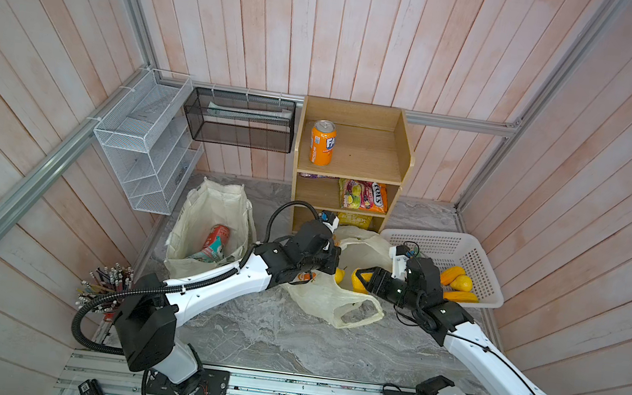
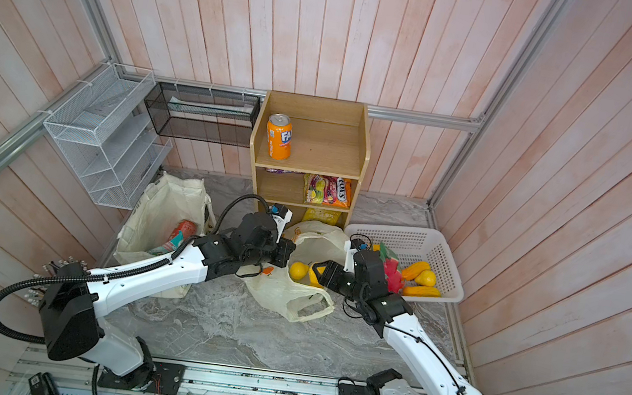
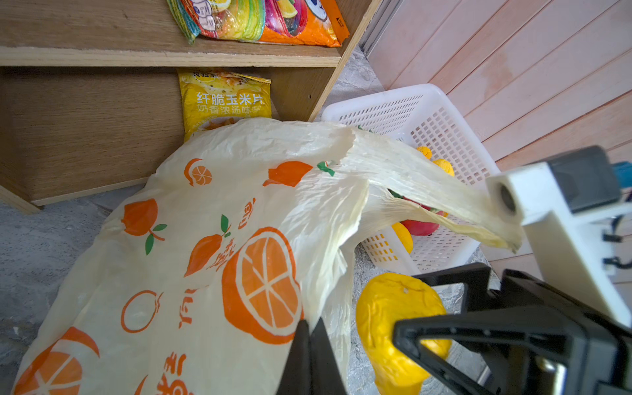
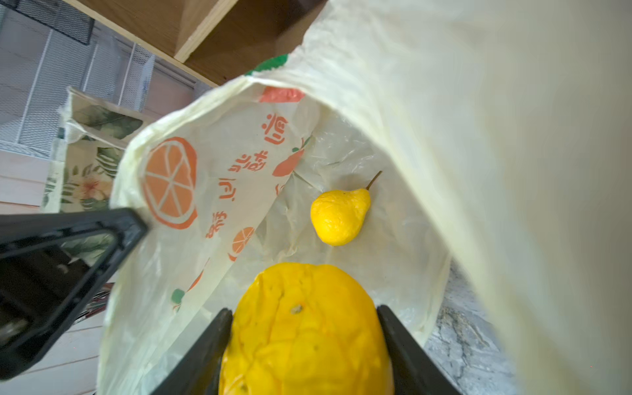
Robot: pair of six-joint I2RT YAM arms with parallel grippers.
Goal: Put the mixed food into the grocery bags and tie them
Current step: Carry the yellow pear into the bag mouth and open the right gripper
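The cream canvas tote [image 1: 203, 208] stands open at the left in both top views, with the red can [image 1: 218, 235] and the teal snack packet [image 1: 210, 253] inside it. The pale-yellow plastic bag [image 1: 328, 305] printed with oranges lies mid-table. My left gripper [image 3: 309, 325] is shut on the edge of its mouth, holding that edge up. My right gripper [image 4: 304, 309] is shut on a large yellow fruit [image 4: 304, 342] at the bag's mouth. A small yellow pear [image 4: 340, 215] lies inside the bag.
A wooden shelf [image 1: 355, 145] behind the bag holds an orange soda can [image 1: 322, 143] and snack packets [image 1: 363, 195]. A white perforated basket [image 1: 446, 242] with more fruit sits at the right. Wire racks [image 1: 146, 141] hang on the left wall. A pencil holder [image 1: 104, 286] stands front left.
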